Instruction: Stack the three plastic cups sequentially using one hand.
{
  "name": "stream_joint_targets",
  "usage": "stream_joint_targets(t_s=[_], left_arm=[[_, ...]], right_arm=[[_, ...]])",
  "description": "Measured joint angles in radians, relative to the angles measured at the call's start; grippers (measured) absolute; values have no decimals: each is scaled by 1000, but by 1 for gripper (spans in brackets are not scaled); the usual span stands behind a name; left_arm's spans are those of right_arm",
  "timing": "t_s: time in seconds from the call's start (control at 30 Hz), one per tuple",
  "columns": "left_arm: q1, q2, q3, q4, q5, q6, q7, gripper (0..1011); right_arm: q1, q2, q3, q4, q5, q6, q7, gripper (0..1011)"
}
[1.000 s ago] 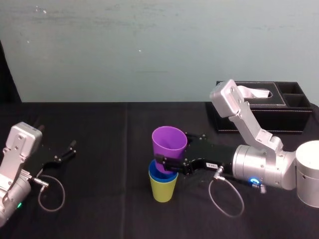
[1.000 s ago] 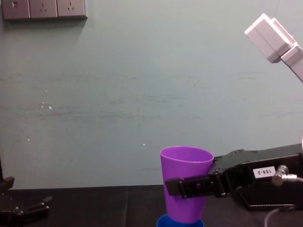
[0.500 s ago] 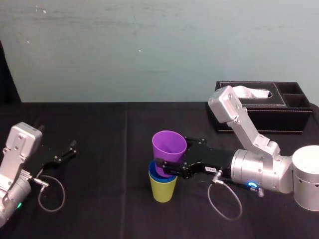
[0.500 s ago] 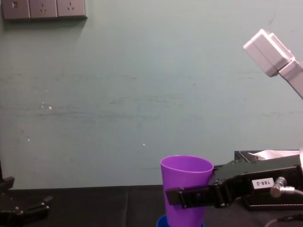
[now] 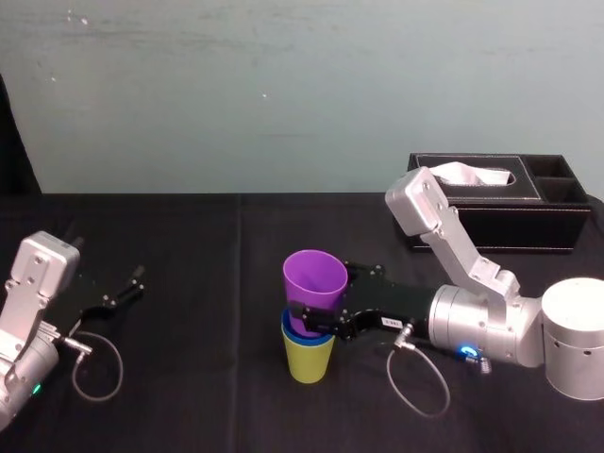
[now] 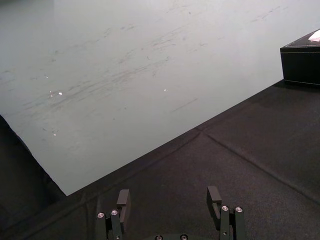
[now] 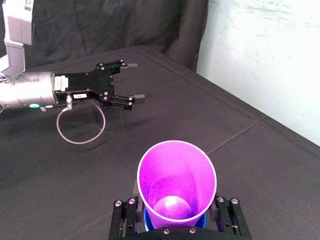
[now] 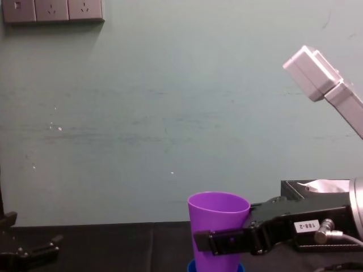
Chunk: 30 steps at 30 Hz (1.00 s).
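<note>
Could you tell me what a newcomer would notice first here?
The bright purple plastic cup, clamped by the black right gripper mid-table, its base inside a blue plastic cup nested in a yellow-green plastic cup. The black left gripper is open at the left; a black tissue box stands far right.

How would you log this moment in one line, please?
right gripper: shut on purple cup | purple cup: partly inside blue cup, itself in yellow-green cup | left gripper: open, parked far left

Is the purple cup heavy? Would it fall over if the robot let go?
Probably light: the right tool holds the purple cup with just two thin fingers. It likely wouldn't tip, since its narrow bottom sits inside the blue cup. Smooth tapered sides might slip.
</note>
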Motion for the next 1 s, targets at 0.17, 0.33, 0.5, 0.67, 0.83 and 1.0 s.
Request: stream_joint_targets(t_s=[0.17,0.33,0.5,0.67,0.83,1.0], left_arm=[[0,0,0,0,0,0,0,1000],[0,0,0,0,0,0,0,1000],[0,0,0,0,0,0,0,1000],[0,0,0,0,0,0,0,1000],[0,0,0,0,0,0,0,1000],[0,0,0,0,0,0,0,1000]], right_arm=[[4,-7,-4,13,-6,-4,0,723],[4,-9,-7,19,-12,-12,1,723],[4,-12,-9,27,-18,-14,3,723],[3,-16,-14,34,-28,-15,4,723],[3,-20,-18,41,-37,-16,5,723],[3,-26,-20,49,-47,-15,5,723]])
